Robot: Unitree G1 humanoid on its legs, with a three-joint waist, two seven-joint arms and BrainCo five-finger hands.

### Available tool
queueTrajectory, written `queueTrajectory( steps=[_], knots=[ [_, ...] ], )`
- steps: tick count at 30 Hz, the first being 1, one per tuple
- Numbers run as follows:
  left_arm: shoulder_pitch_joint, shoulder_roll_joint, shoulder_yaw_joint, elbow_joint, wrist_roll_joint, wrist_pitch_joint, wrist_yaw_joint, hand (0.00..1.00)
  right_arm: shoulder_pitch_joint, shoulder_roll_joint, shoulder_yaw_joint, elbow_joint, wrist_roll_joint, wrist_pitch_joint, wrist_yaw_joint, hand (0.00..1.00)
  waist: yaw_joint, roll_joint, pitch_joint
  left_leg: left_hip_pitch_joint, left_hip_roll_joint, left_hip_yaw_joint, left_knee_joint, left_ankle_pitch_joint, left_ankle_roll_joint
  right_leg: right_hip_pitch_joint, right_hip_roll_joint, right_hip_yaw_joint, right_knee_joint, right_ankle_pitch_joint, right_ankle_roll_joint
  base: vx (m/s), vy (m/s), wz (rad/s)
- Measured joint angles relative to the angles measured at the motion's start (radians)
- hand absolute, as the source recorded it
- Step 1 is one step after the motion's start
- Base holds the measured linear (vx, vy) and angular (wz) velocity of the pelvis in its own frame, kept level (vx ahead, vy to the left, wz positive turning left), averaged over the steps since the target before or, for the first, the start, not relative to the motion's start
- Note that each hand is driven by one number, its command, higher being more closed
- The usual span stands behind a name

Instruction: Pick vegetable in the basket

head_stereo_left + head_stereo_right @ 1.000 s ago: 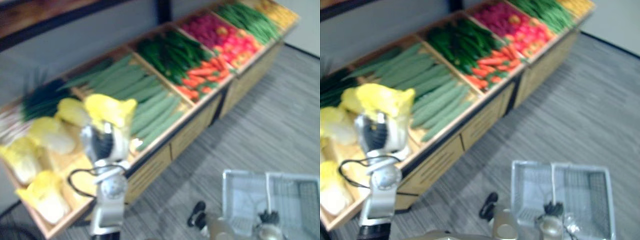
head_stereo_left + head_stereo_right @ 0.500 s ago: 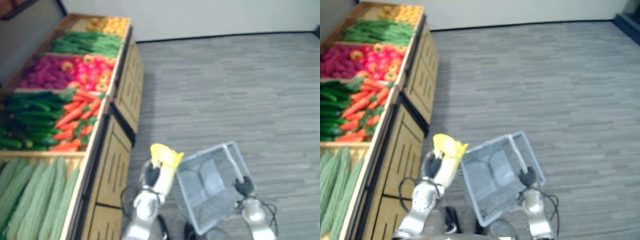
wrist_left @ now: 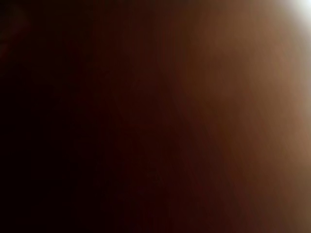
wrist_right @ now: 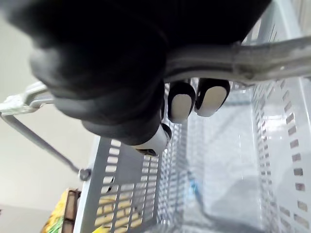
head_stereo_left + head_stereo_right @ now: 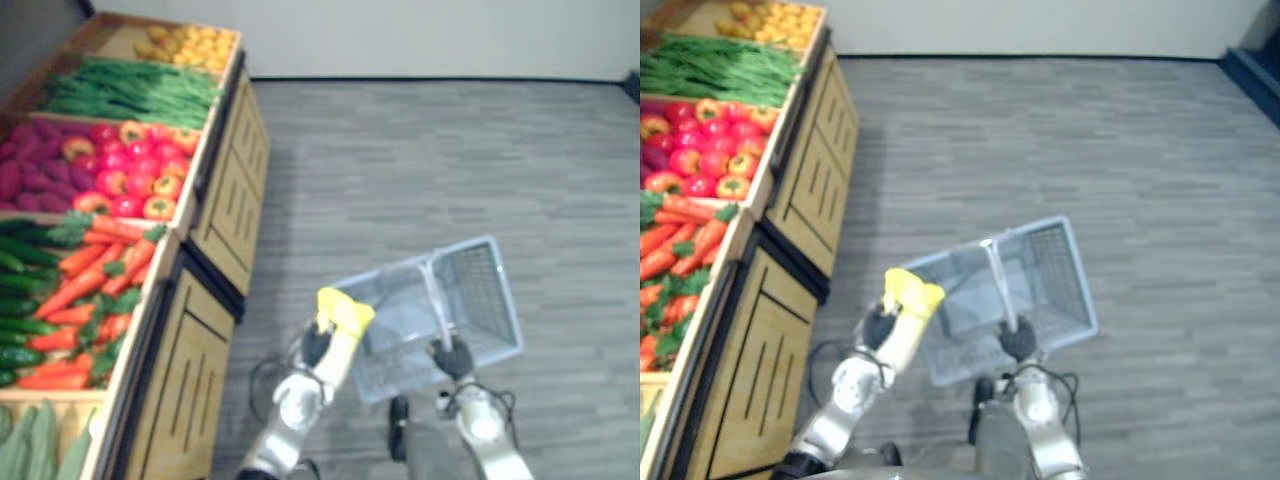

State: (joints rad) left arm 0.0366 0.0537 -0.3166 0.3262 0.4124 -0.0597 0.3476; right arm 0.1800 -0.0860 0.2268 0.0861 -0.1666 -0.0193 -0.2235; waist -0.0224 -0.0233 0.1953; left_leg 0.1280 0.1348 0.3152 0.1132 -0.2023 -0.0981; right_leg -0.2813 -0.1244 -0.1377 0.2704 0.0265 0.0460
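Your left hand point(image 5: 316, 346) clasps the pale lower end of the yellow leafy cabbage point(image 5: 343, 311), though you cannot make out its single fingers. The cabbage points leaves-up, its top against the left rim of the pale grey slotted basket point(image 5: 490, 300) and not down inside it. Your right hand point(image 4: 112, 82) has its fingers point(image 4: 181, 103) curled tight round the basket's grey metal handle point(image 4: 252, 54), and carries the basket above the grey floor point(image 5: 450, 150). On your left stands the wooden display stand point(image 5: 225, 200), with orange carrots point(image 5: 95, 265) and red peppers point(image 5: 130, 170) in its crates.
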Motion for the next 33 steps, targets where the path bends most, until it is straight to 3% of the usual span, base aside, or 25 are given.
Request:
queueTrajectory(
  steps=[1,2,3,4,6,8,12,13,14,15,16,17,19,21,22,23,25,28,30,31,33],
  knots=[
    [0.011,-0.014,-0.012,0.018,-0.006,0.0,-0.002,1.0,-0.001,-0.002,0.02,-0.004,0.02,-0.005,0.01,1.0,-0.005,0.035,-0.019,-0.011,0.044,-0.001,0.054,-0.014,-0.007,0.01,0.033,-0.015,0.009,-0.059,-0.009,0.4,-0.263,0.09],
    [0.002,-0.019,-0.032,0.04,-0.007,-0.002,-0.004,1.0,0.001,0.001,0.035,-0.004,0.038,-0.007,0.021,1.0,-0.01,0.047,-0.022,-0.074,0.094,-0.01,0.208,-0.027,0.001,0.038,0.055,-0.039,0.006,-0.094,-0.031,0.47,-0.327,0.24],
    [-0.001,-0.022,-0.034,0.049,-0.01,-0.002,-0.006,0.0,0.003,0.0,0.044,-0.005,0.057,-0.007,0.027,1.0,-0.01,0.05,-0.022,-0.118,0.126,-0.021,0.319,-0.025,0.01,0.061,0.067,-0.053,-0.003,-0.102,-0.038,0.37,-0.278,0.26],
    [0.0,-0.033,-0.041,0.067,-0.021,-0.002,-0.008,0.0,0.007,-0.006,0.06,-0.005,0.073,-0.008,0.035,1.0,-0.005,0.058,-0.018,-0.204,0.194,-0.049,0.558,0.008,0.063,0.118,0.098,-0.071,-0.025,-0.116,-0.057,0.31,-0.209,0.1],
    [0.008,-0.058,-0.065,0.099,-0.059,-0.003,-0.011,0.0,0.019,-0.018,0.071,-0.006,0.092,-0.007,0.04,1.0,0.003,0.057,-0.014,-0.286,0.227,-0.071,0.813,0.005,0.061,0.213,0.115,-0.084,-0.047,-0.141,-0.078,0.4,-0.14,0.03],
    [0.0,-0.076,-0.095,0.105,-0.094,-0.004,-0.017,0.0,0.021,-0.024,0.08,-0.013,0.095,-0.007,0.044,1.0,0.006,0.049,-0.009,-0.353,0.206,-0.022,0.877,-0.004,0.055,0.295,0.106,-0.086,-0.098,-0.151,-0.082,0.41,-0.079,0.02],
    [-0.048,-0.088,-0.124,0.105,-0.095,-0.004,-0.02,0.0,0.02,-0.025,0.087,-0.058,0.107,-0.008,0.042,1.0,0.014,0.048,-0.008,-0.418,0.151,0.145,0.622,-0.01,0.042,0.359,0.057,-0.138,-0.174,-0.148,-0.07,0.3,0.025,0.19],
    [-0.066,-0.087,-0.132,0.104,-0.093,-0.004,-0.019,0.0,0.022,-0.03,0.085,-0.073,0.106,-0.008,0.039,1.0,0.013,0.048,-0.008,-0.401,0.142,0.261,0.488,0.014,0.052,0.381,0.039,-0.175,-0.197,-0.154,-0.039,0.3,0.089,0.67],
    [-0.084,-0.086,-0.15,0.103,-0.091,-0.004,-0.019,0.0,0.023,-0.041,0.078,-0.076,0.106,-0.008,0.035,1.0,0.002,0.053,-0.011,-0.38,0.142,0.409,0.375,0.059,0.088,0.405,0.028,-0.216,-0.208,-0.167,-0.012,0.31,0.111,0.83],
    [-0.089,-0.085,-0.159,0.098,-0.09,-0.004,-0.019,0.0,0.026,-0.042,0.068,-0.076,0.106,-0.008,0.034,1.0,-0.003,0.063,-0.017,-0.366,0.142,0.479,0.333,0.081,0.111,0.417,0.026,-0.239,-0.208,-0.176,0.003,0.34,0.145,1.03],
    [-0.094,-0.083,-0.18,0.085,-0.086,-0.004,-0.02,0.0,0.043,-0.045,0.045,-0.079,0.106,-0.008,0.031,1.0,-0.005,0.082,-0.029,-0.338,0.141,0.574,0.266,0.138,0.161,0.446,0.032,-0.271,-0.202,-0.203,0.038,0.36,0.175,1.04],
    [-0.094,-0.082,-0.187,0.071,-0.084,-0.005,-0.019,0.0,0.061,-0.047,0.028,-0.077,0.106,-0.008,0.028,1.0,-0.003,0.095,-0.04,-0.32,0.109,0.572,0.229,0.077,0.248,0.468,0.023,-0.3,-0.176,-0.238,0.064,0.37,0.194,1.0],
    [-0.099,-0.083,-0.176,0.064,-0.081,-0.003,-0.014,0.0,0.079,-0.033,0.005,-0.074,0.103,-0.008,0.03,1.0,-0.002,0.059,-0.043,-0.305,0.026,0.533,0.179,0.037,0.224,0.447,-0.046,-0.332,-0.053,-0.278,0.088,0.4,0.298,0.93],
    [-0.086,-0.079,-0.156,0.049,-0.074,0.005,-0.012,0.0,0.088,-0.025,-0.036,-0.042,0.087,-0.008,0.032,1.0,-0.004,0.039,-0.043,-0.25,-0.056,0.489,0.103,0.042,0.232,0.36,-0.147,-0.327,0.248,-0.277,0.087,0.4,0.333,0.89],
    [-0.064,-0.068,-0.145,0.017,-0.065,0.007,-0.006,0.0,0.09,-0.009,-0.067,0.014,0.077,-0.006,0.031,1.0,-0.014,0.012,-0.045,-0.2,-0.104,0.457,0.073,0.04,0.239,0.303,-0.218,-0.291,0.471,-0.264,0.084,0.41,0.204,1.11],
    [-0.04,-0.051,-0.117,-0.021,-0.046,0.008,0.001,0.0,0.089,0.016,-0.111,0.074,0.057,-0.004,0.027,1.0,-0.022,0.008,-0.044,-0.154,-0.132,0.4,0.048,0.035,0.244,0.27,-0.242,-0.264,0.608,-0.274,0.07,0.42,0.17,1.24],
    [0.01,-0.02,-0.076,-0.1,-0.036,0.007,0.002,0.0,0.086,0.046,-0.195,0.145,0.056,-0.001,0.013,1.0,-0.032,0.021,-0.044,-0.104,-0.148,0.312,0.014,0.035,0.244,0.215,-0.218,-0.226,0.653,-0.303,0.03,0.45,0.106,1.4],
    [0.048,0.004,0.007,-0.138,-0.037,-0.001,0.019,0.0,0.085,0.059,-0.356,0.235,0.062,-0.003,-0.022,1.0,-0.042,0.043,-0.049,-0.104,-0.159,0.133,0.012,0.041,0.236,0.117,-0.113,-0.078,0.428,-0.323,0.019,0.35,-0.049,1.77],
    [0.065,0.018,0.019,-0.126,-0.04,-0.005,0.012,0.0,0.071,0.069,-0.473,0.292,0.101,-0.001,-0.067,1.0,-0.059,0.055,-0.048,-0.109,-0.171,-0.007,0.013,0.049,0.223,0.101,-0.033,0.104,0.244,-0.313,0.036,0.29,-0.169,2.28],
    [0.076,0.024,0.019,-0.121,-0.045,-0.011,-0.007,0.0,0.084,0.068,-0.539,0.341,0.107,-0.007,-0.088,1.0,-0.059,0.057,-0.048,-0.108,-0.179,-0.099,0.014,0.056,0.207,0.098,0.012,0.253,0.162,-0.302,0.055,0.24,-0.237,2.2],
    [0.098,0.04,0.029,-0.118,-0.051,-0.027,-0.031,0.0,0.09,0.072,-0.616,0.416,0.135,-0.007,-0.114,1.0,-0.055,0.044,-0.048,-0.109,-0.195,-0.204,0.034,0.054,0.173,0.11,0.024,0.38,0.067,-0.253,0.09,0.23,-0.304,2.14]
  ],
)
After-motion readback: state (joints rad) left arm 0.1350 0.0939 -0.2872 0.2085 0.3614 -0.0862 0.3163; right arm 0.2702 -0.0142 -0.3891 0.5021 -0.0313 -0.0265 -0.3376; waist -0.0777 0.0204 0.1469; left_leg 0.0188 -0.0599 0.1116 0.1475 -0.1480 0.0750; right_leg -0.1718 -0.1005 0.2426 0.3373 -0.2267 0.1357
